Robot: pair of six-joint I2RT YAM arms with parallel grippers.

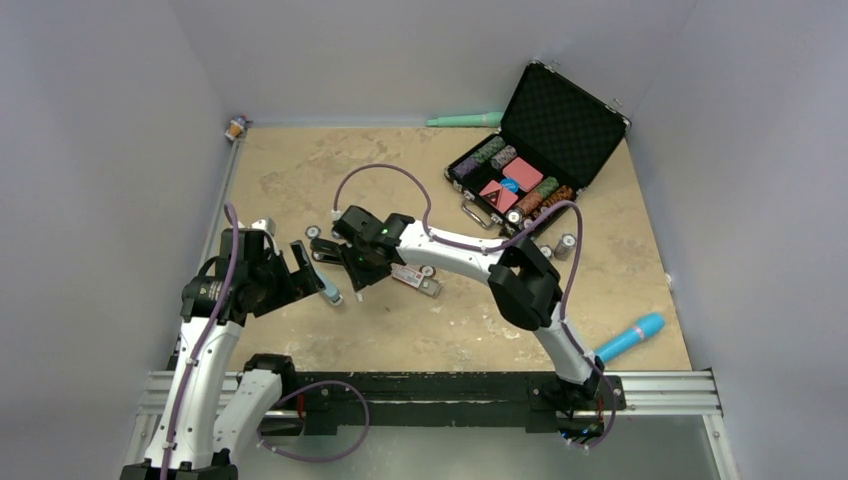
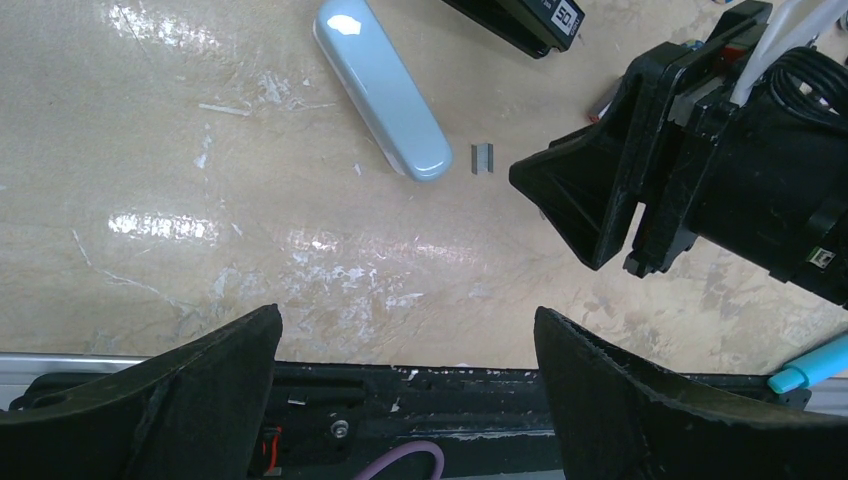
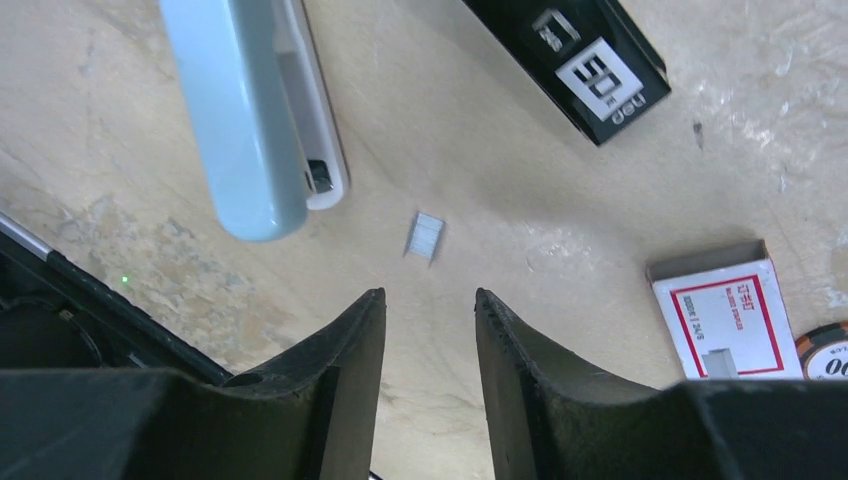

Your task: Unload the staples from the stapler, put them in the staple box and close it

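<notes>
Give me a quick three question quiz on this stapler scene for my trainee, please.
1. True or false: the staples lie loose on the table, outside the stapler.
2. Relative to the pale blue block, the staples lie: A) beside one end, apart from it; B) on top of it; C) underneath it.
3. What does the right gripper hold?
Key: 1 true; 2 A; 3 nothing, its jaws stand apart and empty.
</notes>
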